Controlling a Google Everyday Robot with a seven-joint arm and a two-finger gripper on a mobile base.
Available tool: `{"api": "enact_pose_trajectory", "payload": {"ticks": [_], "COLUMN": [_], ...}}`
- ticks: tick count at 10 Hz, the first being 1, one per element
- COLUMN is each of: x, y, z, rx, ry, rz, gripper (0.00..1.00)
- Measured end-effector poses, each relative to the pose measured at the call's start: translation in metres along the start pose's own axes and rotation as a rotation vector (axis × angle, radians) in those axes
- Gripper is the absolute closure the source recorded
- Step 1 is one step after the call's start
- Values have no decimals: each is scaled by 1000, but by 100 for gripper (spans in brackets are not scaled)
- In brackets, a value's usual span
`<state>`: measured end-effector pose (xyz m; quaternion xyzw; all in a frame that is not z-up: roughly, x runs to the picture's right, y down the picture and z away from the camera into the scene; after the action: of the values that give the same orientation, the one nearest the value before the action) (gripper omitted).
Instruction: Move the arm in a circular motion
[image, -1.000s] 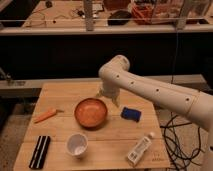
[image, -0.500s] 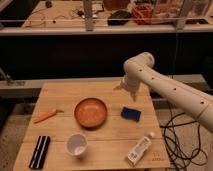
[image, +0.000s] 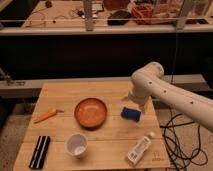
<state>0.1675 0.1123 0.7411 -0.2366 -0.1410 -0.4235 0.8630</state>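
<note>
Camera view: white arm (image: 170, 95) reaches in from right, elbow bent over right side of worktop (image: 85, 92). Claw (image: 138, 105) points down, just above blue block (image: 131, 114); it is spread. Risk: circle too low, claw knocks block or bowl (image: 91, 112).

arm (image: 167, 93) swung rightward off the bowl (image: 91, 112), tool (image: 139, 105) now by blue object (image: 131, 114)
</note>
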Motion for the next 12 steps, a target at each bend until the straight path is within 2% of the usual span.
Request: {"api": "enact_pose_trajectory", "payload": {"ticks": [1,3,4,8,10,12], "x": [-18,-38,-50,-101,-106,-88], "y": [10,11,1,-70,-103,-128], "z": [-3,-5,-5,-3,-8,-7], "rx": [-9,-14,-14,5,25,26], "ry": [-6,-13,-18,-45,-35,-16], "rz": [-5,-40,-70,-233,-314,-339], "gripper": [20,20,20,20,20,20]}}
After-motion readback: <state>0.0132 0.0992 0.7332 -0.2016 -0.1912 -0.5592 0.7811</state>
